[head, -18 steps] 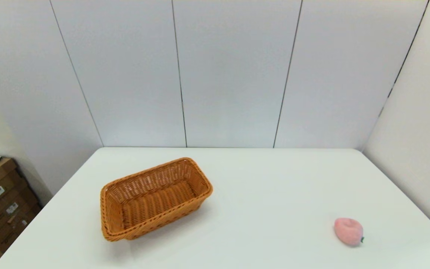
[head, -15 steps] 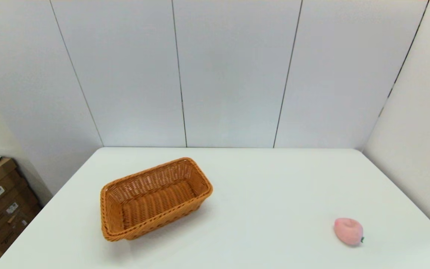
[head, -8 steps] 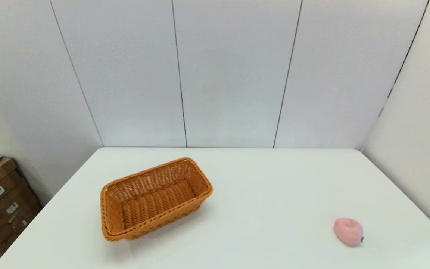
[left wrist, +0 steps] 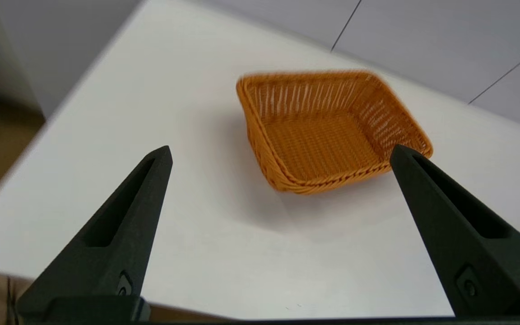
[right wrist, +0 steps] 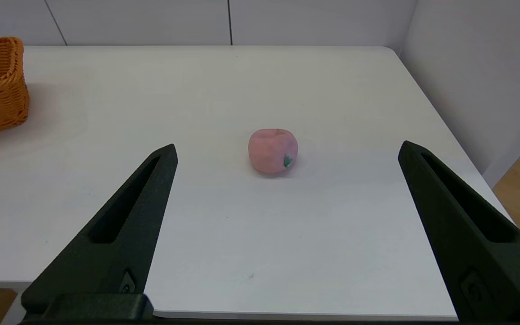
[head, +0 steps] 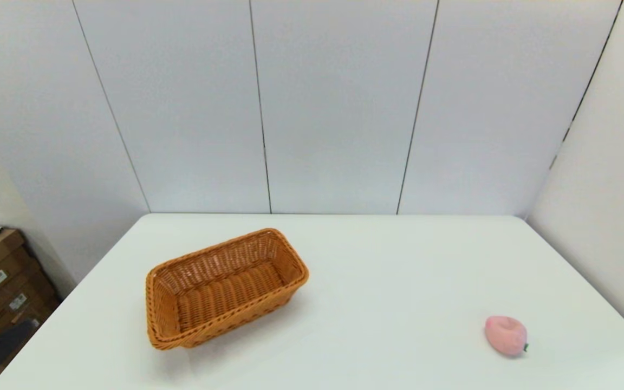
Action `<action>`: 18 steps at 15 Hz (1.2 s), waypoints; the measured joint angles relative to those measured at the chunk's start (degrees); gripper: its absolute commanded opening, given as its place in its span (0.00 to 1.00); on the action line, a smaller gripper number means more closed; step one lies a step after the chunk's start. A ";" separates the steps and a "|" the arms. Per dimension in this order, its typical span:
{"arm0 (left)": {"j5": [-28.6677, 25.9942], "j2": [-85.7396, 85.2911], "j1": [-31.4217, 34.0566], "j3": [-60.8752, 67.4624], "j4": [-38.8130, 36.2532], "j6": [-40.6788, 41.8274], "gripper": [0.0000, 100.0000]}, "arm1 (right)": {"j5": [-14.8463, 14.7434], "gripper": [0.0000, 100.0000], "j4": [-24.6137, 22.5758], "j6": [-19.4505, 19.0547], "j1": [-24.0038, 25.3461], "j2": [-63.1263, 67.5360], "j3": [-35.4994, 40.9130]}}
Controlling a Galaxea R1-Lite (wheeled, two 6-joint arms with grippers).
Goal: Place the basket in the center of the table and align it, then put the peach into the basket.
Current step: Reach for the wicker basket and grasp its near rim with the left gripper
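Orange wicker basket (head: 225,287) skewed, empty; pink peach (head: 505,335) apart.

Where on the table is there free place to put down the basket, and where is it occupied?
The table is bare across its middle, between the basket on the robot's left and the peach near the front right. The far strip by the wall is bare too. Only those two spots are occupied; both grippers hang off the front edge.

Spread left pincer (left wrist: 280,153) facing basket (left wrist: 327,131)
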 measured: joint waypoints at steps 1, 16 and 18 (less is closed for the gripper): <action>-0.13 6.56 -0.02 -1.57 -0.17 -2.40 1.00 | -0.06 1.00 -0.02 0.10 0.00 0.00 0.00; -1.27 73.53 -4.14 -29.54 -0.61 -23.76 1.00 | -0.02 1.00 -0.13 0.18 0.00 0.00 0.09; -3.46 75.30 -4.97 -30.34 -0.56 -24.08 1.00 | -0.02 1.00 -0.11 0.22 0.00 0.00 0.09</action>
